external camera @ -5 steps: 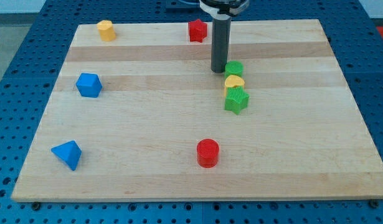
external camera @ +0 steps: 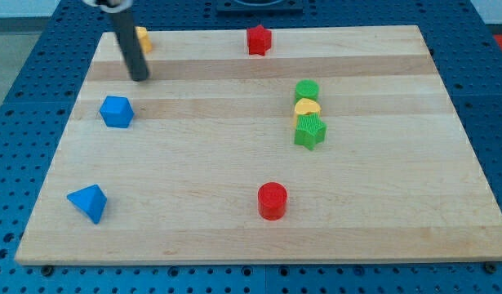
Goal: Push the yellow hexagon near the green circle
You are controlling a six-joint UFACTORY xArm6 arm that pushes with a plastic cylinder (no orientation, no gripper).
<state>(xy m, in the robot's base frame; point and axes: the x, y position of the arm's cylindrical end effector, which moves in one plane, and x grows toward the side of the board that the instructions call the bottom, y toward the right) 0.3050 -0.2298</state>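
The yellow hexagon (external camera: 141, 39) sits near the board's top left corner, partly hidden behind my rod. My tip (external camera: 139, 78) rests on the board just below the hexagon and above the blue block (external camera: 117, 111). The green circle (external camera: 307, 90) lies right of centre, far to the right of the tip. A yellow heart-like block (external camera: 307, 107) touches the circle from below, and a green star (external camera: 310, 131) sits under that.
A red star-like block (external camera: 259, 39) sits at the top centre. A red cylinder (external camera: 273, 200) stands at the bottom centre. A blue wedge-shaped block (external camera: 88, 202) lies at the bottom left. The wooden board (external camera: 193, 163) lies on a blue perforated table.
My rod has swung from beside the green circle far to the view's left, ending just below the yellow hexagon. No block has moved.
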